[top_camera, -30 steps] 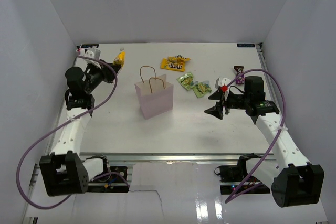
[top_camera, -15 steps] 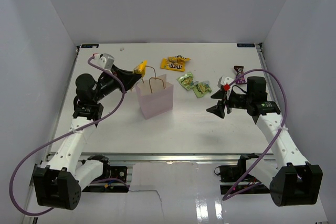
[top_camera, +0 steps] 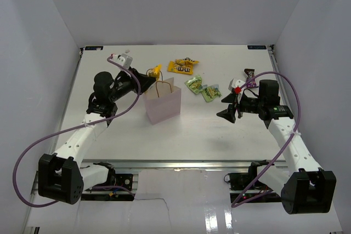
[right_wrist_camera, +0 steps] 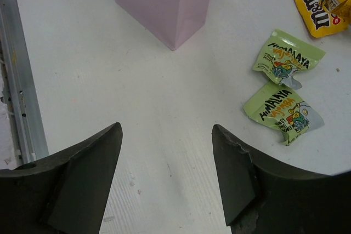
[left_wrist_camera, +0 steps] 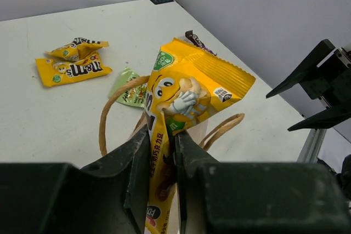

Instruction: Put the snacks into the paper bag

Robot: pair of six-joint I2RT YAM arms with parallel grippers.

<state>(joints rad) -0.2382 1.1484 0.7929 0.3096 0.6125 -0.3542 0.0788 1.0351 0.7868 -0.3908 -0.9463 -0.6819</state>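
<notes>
The pale pink paper bag [top_camera: 163, 104] stands upright mid-table, its brown cord handles [left_wrist_camera: 112, 110] up. My left gripper [top_camera: 150, 75] is shut on a yellow snack packet [left_wrist_camera: 186, 94] and holds it just above the bag's open top. Two yellow packets [top_camera: 182, 66] lie behind the bag, two lime-green packets [top_camera: 202, 89] to its right, and a dark purple packet [top_camera: 249, 76] at far right. My right gripper [top_camera: 226, 105] is open and empty above bare table, right of the bag [right_wrist_camera: 164, 1], with the green packets [right_wrist_camera: 282, 83] ahead of it.
White walls close in the table on three sides. A metal rail [top_camera: 181, 164] runs along the near edge between the arm bases. Purple cables [top_camera: 38, 146] loop off both arms.
My left arm has swung right from the far-left corner, carrying the yellow packet to above the bag's top. The right arm has barely moved.
</notes>
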